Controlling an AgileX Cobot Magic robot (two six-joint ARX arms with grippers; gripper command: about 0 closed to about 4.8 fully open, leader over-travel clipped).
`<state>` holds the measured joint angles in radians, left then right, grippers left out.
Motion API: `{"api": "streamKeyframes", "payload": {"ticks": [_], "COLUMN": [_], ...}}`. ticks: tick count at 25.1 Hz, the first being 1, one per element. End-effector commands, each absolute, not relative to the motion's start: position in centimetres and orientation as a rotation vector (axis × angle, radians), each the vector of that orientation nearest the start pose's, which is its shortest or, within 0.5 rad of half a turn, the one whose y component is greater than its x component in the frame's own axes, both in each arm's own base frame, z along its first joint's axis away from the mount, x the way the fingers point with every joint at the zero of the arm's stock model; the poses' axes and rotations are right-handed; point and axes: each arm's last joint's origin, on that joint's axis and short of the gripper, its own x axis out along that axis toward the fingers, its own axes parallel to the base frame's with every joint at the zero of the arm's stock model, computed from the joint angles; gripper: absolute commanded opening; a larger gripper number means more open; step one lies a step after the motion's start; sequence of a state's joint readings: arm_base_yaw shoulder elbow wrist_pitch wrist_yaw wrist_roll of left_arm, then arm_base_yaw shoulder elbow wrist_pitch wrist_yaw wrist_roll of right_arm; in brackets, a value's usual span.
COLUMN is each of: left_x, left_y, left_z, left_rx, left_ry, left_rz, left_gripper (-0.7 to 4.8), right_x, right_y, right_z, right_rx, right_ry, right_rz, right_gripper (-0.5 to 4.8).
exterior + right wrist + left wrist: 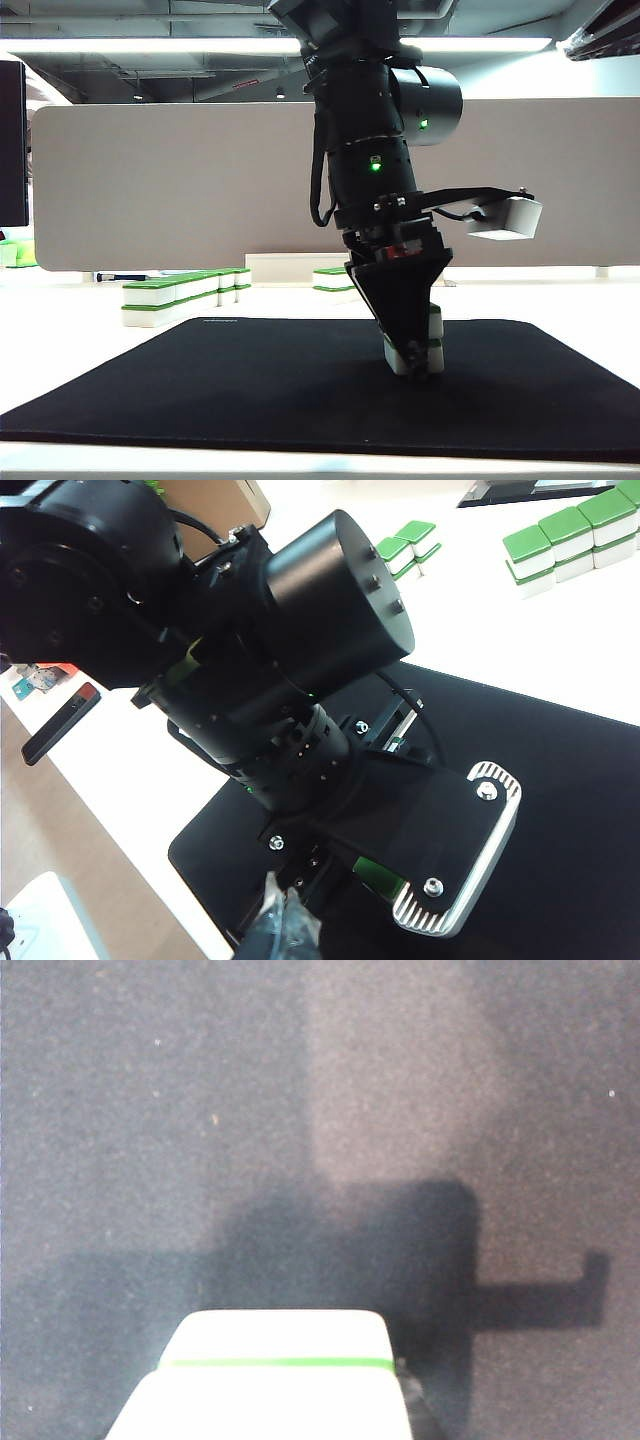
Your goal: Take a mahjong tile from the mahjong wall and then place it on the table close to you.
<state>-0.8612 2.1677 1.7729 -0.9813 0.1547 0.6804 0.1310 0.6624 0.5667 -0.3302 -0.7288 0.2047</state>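
From the exterior view I have the left end effector (412, 350) pointing down over the black mat (250, 380), its tips just at the mat surface near the middle of the view. It pinches a stack of two mahjong tiles (433, 322) between its fingers, white with a green band (the left wrist view shows the same tiles (275, 1375) close under the camera, with the arm's shadow falling on the mat beyond it). I cannot tell whether the stack already rests on the mat or hangs just above it.

The mahjong wall (180, 297) sits on the white bench (80, 340) behind the mat's far left corner, a row of green-topped white blocks stacked two high, well apart from the held tiles. A shorter group of tiles (335, 279) lies farther back near the grey partition board (180, 180).

The right end effector shows at the top right corner of the exterior view; its wrist camera looks down on the left arm (300, 680), the mat and the wall (570, 535), and its fingers are closed on nothing.
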Motion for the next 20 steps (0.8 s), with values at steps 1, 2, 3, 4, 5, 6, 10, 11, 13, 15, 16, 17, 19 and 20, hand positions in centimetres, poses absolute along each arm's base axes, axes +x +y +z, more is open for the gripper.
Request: {"api": "streamKeyframes", "payload": {"ticks": [1, 2, 3, 4, 5, 6, 10, 11, 13, 15, 16, 17, 19, 20], "left_x": [28.0, 28.0, 28.0, 28.0, 28.0, 28.1, 28.0, 27.9, 27.7, 27.6, 27.7, 28.1, 29.4, 30.2], "left_y": [-33.6, -33.6, -33.6, -33.6, -33.6, -33.6, -33.0, -32.9, -32.5, -31.9, -31.5, -30.8, -29.7, -29.1], "left_z": [18.7, 18.6, 18.6, 18.6, 18.7, 18.7, 19.2, 19.5, 20.0, 20.5, 20.8, 21.2, 21.7, 22.0], "left_rx": [1.013, 1.013, 1.010, 1.012, 1.012, 1.015, 1.038, 1.037, 1.043, 1.058, 1.075, 1.079, 1.053, 1.034], "left_ry": [1.018, 1.019, 1.024, 1.024, 1.023, 1.023, 1.066, 1.071, 1.097, 1.133, 1.152, 1.187, 1.218, 1.222], "left_rz": [-1.310, -1.309, -1.304, -1.302, -1.302, -1.298, -1.217, -1.217, -1.217, -1.191, -1.157, -1.069, -0.895, -0.821], "left_gripper": [2.67, 3.03, 3.11, 3.11, 3.12, 3.15, 4.45, 4.46, 4.45, 4.45, 4.45, 4.44, 4.44, 4.44], "right_x": [13.9, 13.9, 13.9, 13.9, 13.9, 13.9, 13.9, 13.9, 13.9, 13.9, 13.9, 13.9, 13.9, 13.9], "right_y": [3.8, 3.8, 3.8, 3.8, 3.8, 3.8, 3.8, 3.8, 3.8, 3.8, 3.8, 3.8, 3.8, 3.8], "right_z": [26.8, 26.8, 26.8, 26.8, 26.8, 26.8, 26.8, 26.8, 26.8, 26.8, 26.8, 26.8, 26.8, 26.8], "right_rx": [0.312, 0.312, 0.312, 0.312, 0.312, 0.312, 0.312, 0.312, 0.312, 0.312, 0.312, 0.312, 0.312, 0.312], "right_ry": [0.488, 0.488, 0.488, 0.488, 0.488, 0.488, 0.488, 0.488, 0.488, 0.488, 0.488, 0.488, 0.488, 0.488], "right_rz": [0.814, 0.814, 0.814, 0.814, 0.814, 0.814, 0.813, 0.813, 0.813, 0.813, 0.813, 0.813, 0.813, 0.813], "right_gripper": [-0.01, -0.01, -0.01, -0.01, -0.01, -0.01, -0.01, -0.01, -0.01, -0.01, -0.01, -0.01, -0.01, -0.01]}}
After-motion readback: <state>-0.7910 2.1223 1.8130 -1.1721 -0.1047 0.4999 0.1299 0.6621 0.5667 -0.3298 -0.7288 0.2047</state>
